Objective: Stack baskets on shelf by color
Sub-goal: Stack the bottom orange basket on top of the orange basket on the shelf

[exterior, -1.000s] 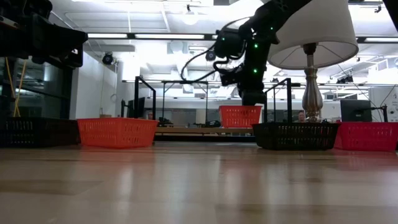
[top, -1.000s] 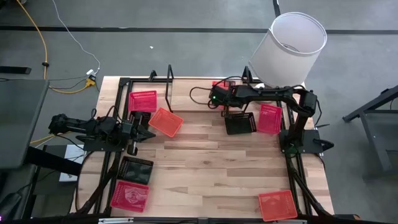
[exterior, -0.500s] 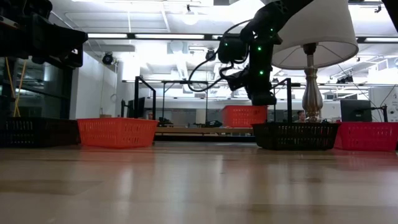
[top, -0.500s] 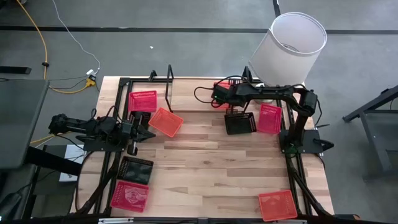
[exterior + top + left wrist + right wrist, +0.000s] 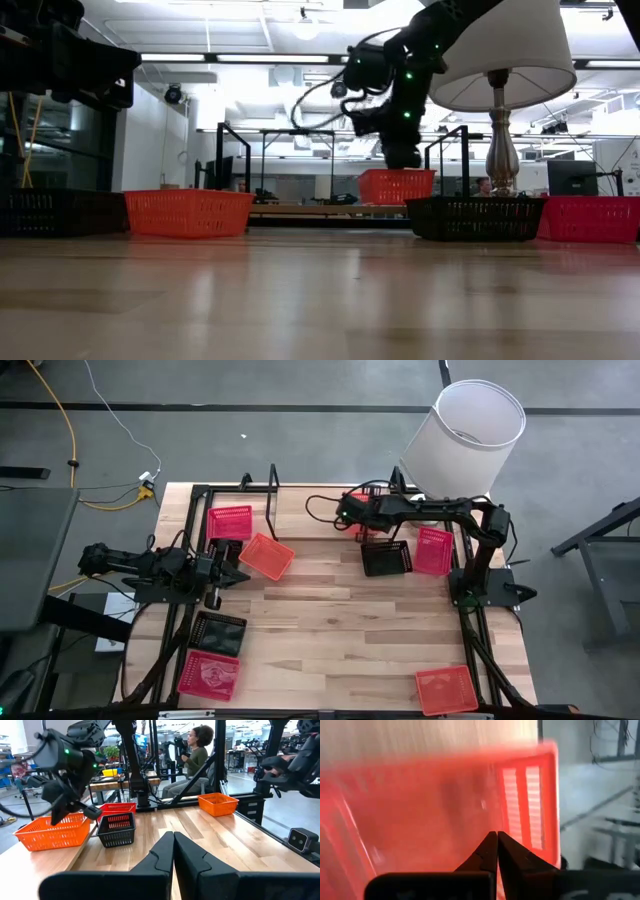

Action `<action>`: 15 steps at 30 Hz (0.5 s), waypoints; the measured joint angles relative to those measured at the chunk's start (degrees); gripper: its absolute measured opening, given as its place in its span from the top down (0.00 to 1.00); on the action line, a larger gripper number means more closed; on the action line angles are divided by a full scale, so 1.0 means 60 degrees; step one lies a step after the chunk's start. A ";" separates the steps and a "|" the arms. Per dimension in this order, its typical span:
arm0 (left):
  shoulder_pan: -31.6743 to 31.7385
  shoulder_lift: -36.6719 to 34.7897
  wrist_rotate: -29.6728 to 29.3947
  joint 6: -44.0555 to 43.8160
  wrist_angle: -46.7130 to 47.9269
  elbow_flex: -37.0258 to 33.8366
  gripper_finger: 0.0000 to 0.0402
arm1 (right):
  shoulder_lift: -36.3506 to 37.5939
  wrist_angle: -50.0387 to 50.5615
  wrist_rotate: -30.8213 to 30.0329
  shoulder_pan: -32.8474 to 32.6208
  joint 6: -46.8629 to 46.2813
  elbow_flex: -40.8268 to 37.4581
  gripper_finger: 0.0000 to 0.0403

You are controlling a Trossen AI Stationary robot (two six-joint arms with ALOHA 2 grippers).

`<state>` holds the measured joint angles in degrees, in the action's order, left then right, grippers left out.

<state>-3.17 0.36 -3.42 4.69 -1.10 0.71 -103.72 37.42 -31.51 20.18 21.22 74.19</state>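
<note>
My right gripper (image 5: 402,162) points down, shut, over an orange basket (image 5: 397,186) that stands on the shelf (image 5: 272,485) at the table's far edge. This basket fills the right wrist view (image 5: 530,810) behind the shut fingertips (image 5: 496,836). My left gripper (image 5: 173,840) is shut and waits at the table's left side (image 5: 228,572). Other baskets rest on the table: pink (image 5: 230,522), orange (image 5: 267,556), black (image 5: 386,558), pink (image 5: 433,550), black (image 5: 218,632), pink (image 5: 208,674) and orange (image 5: 446,690). My right gripper comes from above, pointing down, with its shut fingers at the open top of the orange basket. One finger (image 5: 92,812) stands close by the basket's rim (image 5: 86,818). Whether it touches the basket, I cannot tell. The basket rests flat on its bottom.
A white lampshade (image 5: 465,435) on a silver lamp stand (image 5: 503,130) rises at the far right corner, close behind my right arm. The shelf's upright loop ends (image 5: 222,160) stand on either side of the orange basket. A person (image 5: 192,757) sits beyond the table.
My right gripper swung a little toward the table's right, then came back left, still above the orange basket. The orange basket on the shelf slid a little toward the table's right. The left arm kept still.
</note>
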 joint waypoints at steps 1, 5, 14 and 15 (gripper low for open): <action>0.0002 0.0000 0.0000 0.0000 -0.0001 0.0002 0.99 | 0.0000 -0.0298 0.0205 0.0003 -0.0025 0.0000 1.00; 0.0002 0.0000 0.0000 0.0000 0.0002 0.0001 0.99 | 0.0002 -0.1160 0.0442 -0.0052 -0.0141 0.0069 1.00; 0.0000 -0.0004 0.0000 0.0000 0.0002 0.0003 0.99 | 0.0703 0.0528 0.1176 -0.1139 -0.1693 0.1814 1.00; 0.0002 -0.0004 0.0000 0.0004 0.0003 -0.0001 0.99 | 0.0800 0.0875 0.1434 -0.1382 -0.1946 0.1989 1.00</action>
<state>-3.16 0.34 -3.42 4.71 -1.08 0.71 -98.92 42.66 -22.90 11.89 9.54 86.13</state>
